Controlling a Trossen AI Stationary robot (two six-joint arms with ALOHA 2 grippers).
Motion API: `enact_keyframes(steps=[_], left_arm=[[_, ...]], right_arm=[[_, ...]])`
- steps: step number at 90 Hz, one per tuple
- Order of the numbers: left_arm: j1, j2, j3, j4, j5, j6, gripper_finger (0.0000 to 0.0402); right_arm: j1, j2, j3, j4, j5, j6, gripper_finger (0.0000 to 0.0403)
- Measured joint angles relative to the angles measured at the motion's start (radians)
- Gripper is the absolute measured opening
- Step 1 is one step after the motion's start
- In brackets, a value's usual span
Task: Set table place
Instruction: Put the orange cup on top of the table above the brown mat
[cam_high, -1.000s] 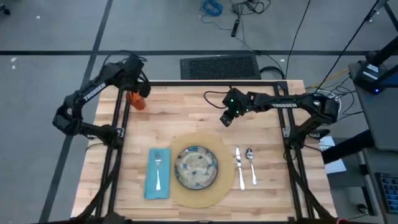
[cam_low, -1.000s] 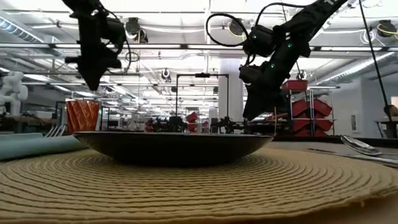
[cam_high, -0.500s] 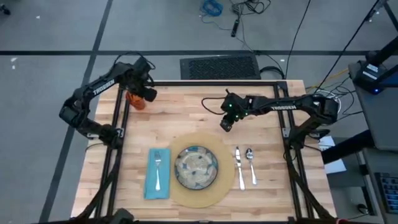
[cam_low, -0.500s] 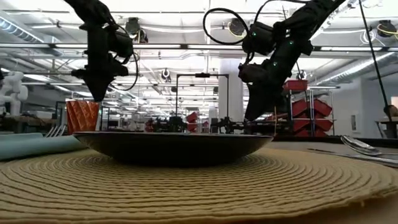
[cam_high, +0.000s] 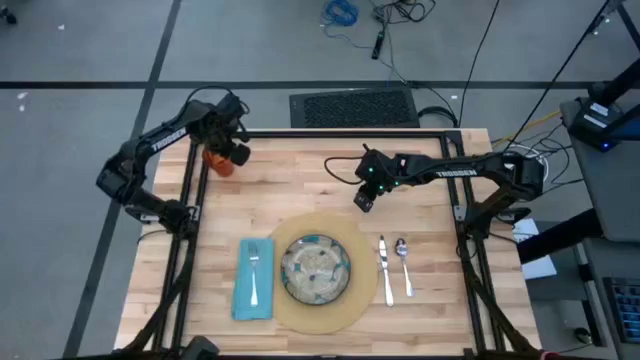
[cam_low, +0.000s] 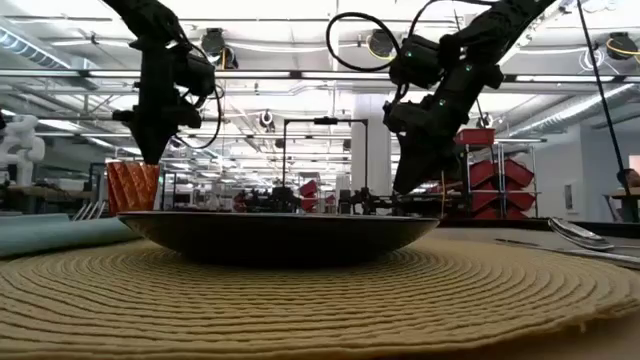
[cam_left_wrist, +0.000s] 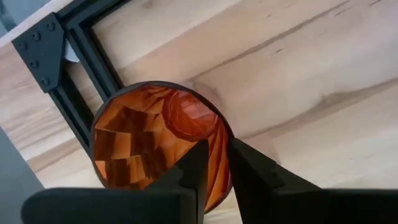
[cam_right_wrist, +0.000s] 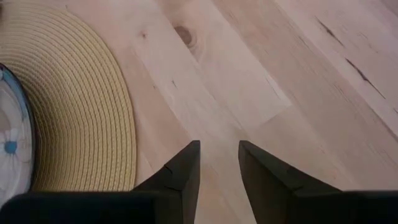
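A small orange cup stands upright on its base at the far left corner of the table. My left gripper hangs over it, open a little, one finger above the cup's inside and one outside its wall. In the low view its fingertips reach down to the rim of the cup. My right gripper hovers open above bare wood just beyond the round tan mat. The speckled plate lies on the mat. My left gripper's fingers straddle the cup's wall at the rim, on the side toward the table's middle, pointing down from above. I cannot tell whether they touch it. The cup stands on the table.
A teal napkin with a fork on it lies left of the mat. A knife and a spoon lie right of it. The black frame runs close beside the cup. Bare wood spans the far half of the table.
My left gripper has come down toward the orange cup and shifted a little toward the table's right, until its fingertips stand at the rim. The cup has stayed where it was.
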Motion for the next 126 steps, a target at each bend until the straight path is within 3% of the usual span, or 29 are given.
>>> enact_keyframes(steps=[126], left_arm=[[-0.005,-0.013,0.004,-0.026,0.052,0.008,0.0050]], right_arm=[[0.000,0.000,0.000,0.001,0.005,-0.003,0.0100]])
